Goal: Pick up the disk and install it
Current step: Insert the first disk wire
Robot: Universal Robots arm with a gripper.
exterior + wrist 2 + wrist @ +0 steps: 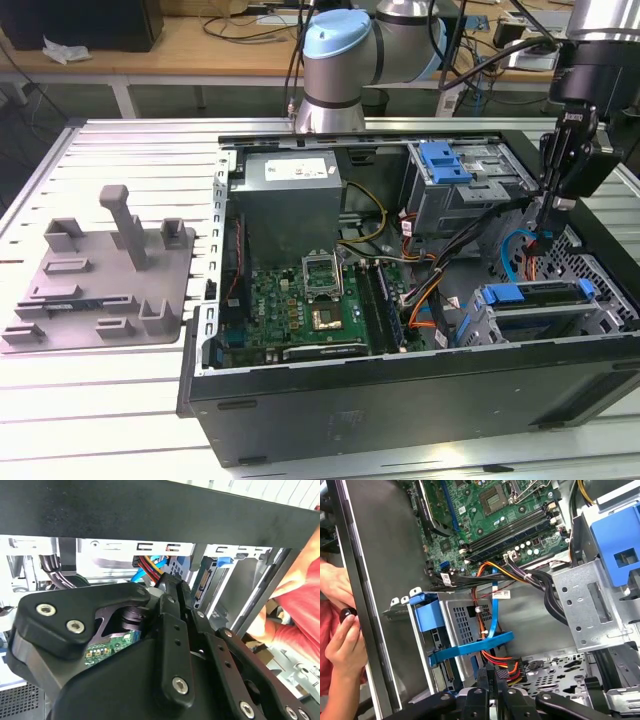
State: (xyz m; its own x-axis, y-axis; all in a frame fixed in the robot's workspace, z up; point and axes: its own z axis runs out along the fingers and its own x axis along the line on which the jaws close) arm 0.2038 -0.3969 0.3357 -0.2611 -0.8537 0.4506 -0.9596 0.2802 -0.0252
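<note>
Claw [541, 232] in narrow gap among drive cage [465, 190], blue cable [493, 605], case wall [592, 262]; open room above motherboard [300, 300].

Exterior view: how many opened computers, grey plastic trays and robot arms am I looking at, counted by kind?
Opened computer case: 1
Grey plastic tray: 1
Robot arm: 1
Total: 3

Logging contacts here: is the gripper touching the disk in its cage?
Cannot tell. In the first wrist view the gripper overlaps the orange-red cables beside the disk, hiding any gap or contact.
</note>
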